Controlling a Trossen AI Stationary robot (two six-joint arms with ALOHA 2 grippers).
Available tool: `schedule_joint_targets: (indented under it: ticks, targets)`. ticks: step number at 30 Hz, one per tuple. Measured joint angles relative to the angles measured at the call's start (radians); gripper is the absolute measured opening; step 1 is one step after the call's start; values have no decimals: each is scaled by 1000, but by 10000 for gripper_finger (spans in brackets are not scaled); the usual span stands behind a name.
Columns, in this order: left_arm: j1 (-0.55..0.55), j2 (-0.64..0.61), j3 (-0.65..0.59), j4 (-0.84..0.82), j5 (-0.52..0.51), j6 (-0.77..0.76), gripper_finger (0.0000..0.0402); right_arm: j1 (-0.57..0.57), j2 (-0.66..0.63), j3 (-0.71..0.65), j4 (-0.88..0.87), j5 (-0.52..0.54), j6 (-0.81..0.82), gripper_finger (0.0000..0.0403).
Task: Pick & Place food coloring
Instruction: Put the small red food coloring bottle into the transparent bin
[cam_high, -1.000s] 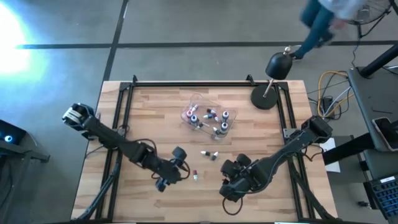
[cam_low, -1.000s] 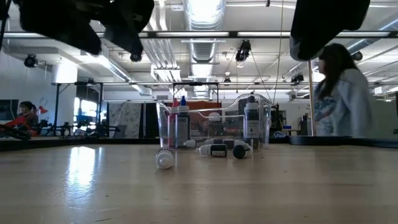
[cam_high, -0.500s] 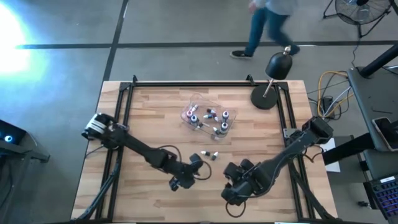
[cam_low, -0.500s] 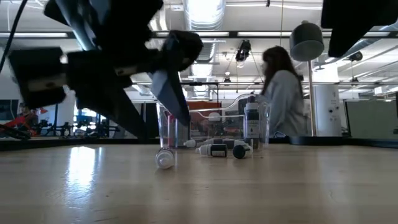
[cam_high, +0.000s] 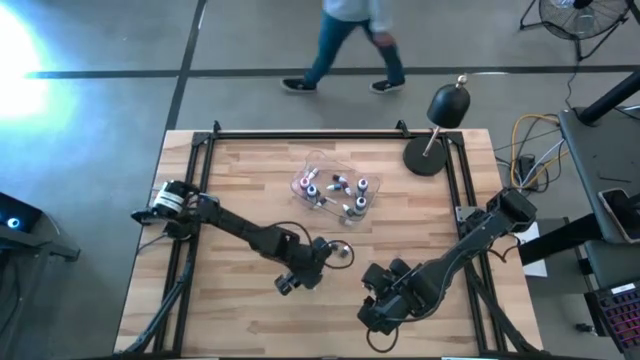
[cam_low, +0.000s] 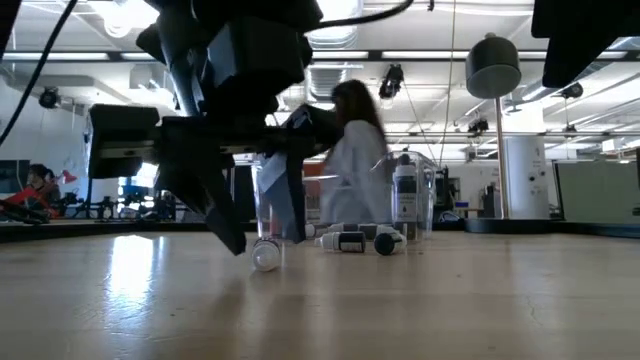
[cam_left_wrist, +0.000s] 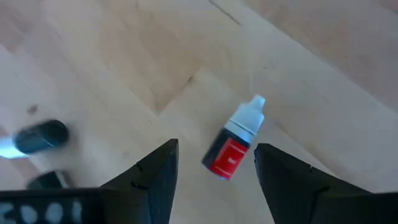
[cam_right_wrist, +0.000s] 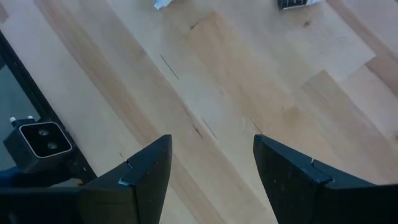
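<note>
While lying flat with its long axis slanted, red-labelled bottle (cam_left_wrist: 232, 144) just ahead of part-open left gripper (cam_left_wrist: 213, 167), between fingers; nearer than right gripper (cam_right_wrist: 208, 163), also open.

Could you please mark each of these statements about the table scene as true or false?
1. The left claw is open, with a small bottle lying between its fingers' line of sight. True.
2. That bottle has a red label and a white tip. True.
3. The right claw is clamped on a bottle. False: it is open over bare wood and holds nothing.
4. The clear tray is empty. False: several small bottles sit in it.
5. A black lamp stands at the table's far right corner. True.
6. All bottles are inside the tray. False: the red-labelled one and at least a couple more lie on the table outside it.
</note>
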Motion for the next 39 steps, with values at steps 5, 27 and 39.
schedule_joint_targets:
  ticks: [5, 27, 39]
  targets:
    - [10, 0, 0, -8, 63, -60, 164, 0, 0, 0, -7, 2, -9, 219]
    - [-5, 30, 1, -22, 27, -341, 139, -1, 1, -14, -15, 4, 4, 219]
    - [-6, 28, 0, -34, -30, -464, 71, -4, 1, -15, -22, 58, 7, 219]
